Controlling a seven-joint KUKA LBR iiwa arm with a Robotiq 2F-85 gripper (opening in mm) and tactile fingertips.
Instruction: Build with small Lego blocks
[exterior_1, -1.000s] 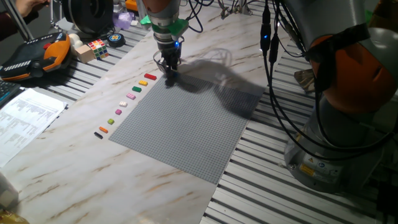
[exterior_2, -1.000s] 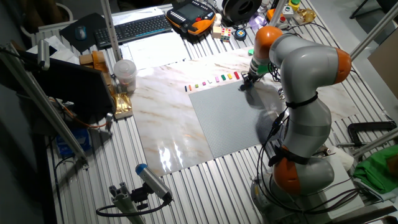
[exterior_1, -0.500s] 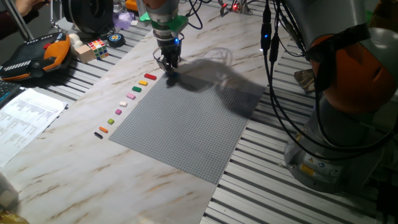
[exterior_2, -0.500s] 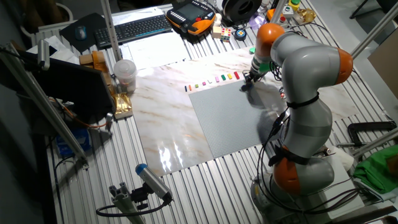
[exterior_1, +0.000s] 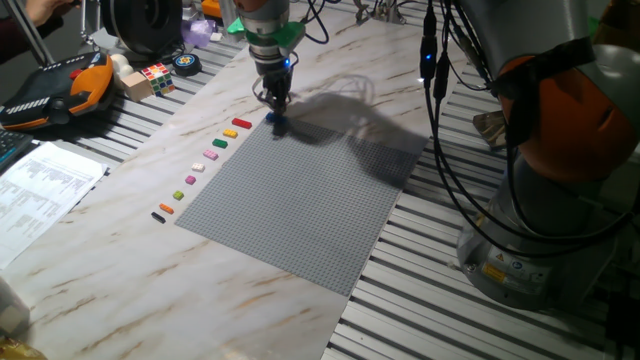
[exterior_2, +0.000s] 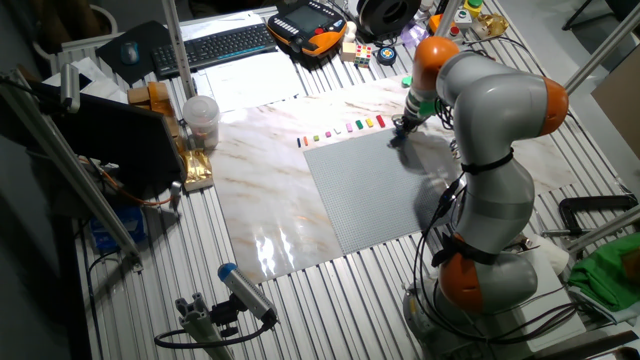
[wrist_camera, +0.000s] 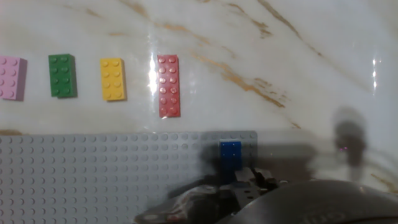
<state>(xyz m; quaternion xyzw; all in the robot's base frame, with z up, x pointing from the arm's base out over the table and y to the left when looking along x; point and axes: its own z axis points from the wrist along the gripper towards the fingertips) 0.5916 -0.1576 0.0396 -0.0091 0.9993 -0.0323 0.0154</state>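
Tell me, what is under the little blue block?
The blue block sits on the grey studded baseplate, near its corner, just in front of the claw. Whether its studs are pressed in cannot be seen, since the block covers them.

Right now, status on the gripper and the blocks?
Gripper low over baseplate corner, jaws' state unclear. Blue block sits on that corner. Red block, other blocks wait alongside. Nothing in the way.

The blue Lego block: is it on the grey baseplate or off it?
On it. The blue Lego block lies flat at the grey baseplate's corner, inside its edge, studs upward. Whether it is pressed in fully cannot be told.
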